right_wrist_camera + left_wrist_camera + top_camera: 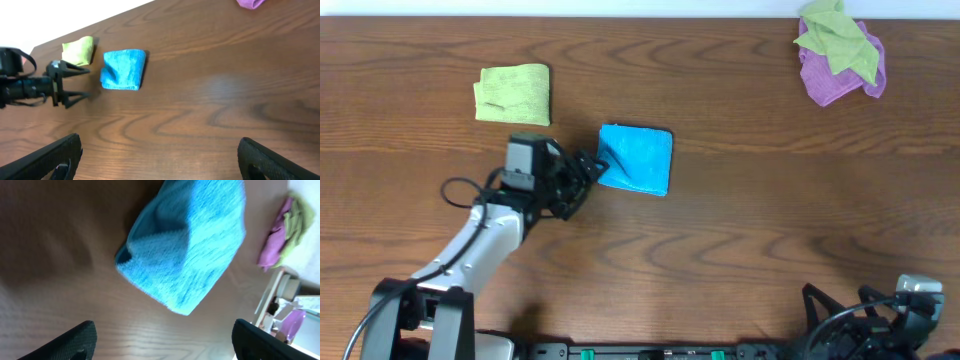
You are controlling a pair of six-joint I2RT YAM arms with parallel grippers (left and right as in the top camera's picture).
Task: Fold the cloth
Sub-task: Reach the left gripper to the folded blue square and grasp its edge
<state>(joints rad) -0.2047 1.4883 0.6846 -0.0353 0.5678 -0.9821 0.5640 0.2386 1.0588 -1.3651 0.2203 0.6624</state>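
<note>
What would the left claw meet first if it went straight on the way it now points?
Most likely the blue cloth: the open left claw points at its near edge, with nothing between them. It looks close, but the exact gap is unclear.

The dark wood-grain bench (740, 230) carries a folded sky-blue cloth (636, 158) just ahead of the left end effector (596, 172), a folded light green cloth (513, 94) near it to one side, and, well beyond it, a purple cloth (830, 82) under a crumpled green cloth (838, 38)
</note>
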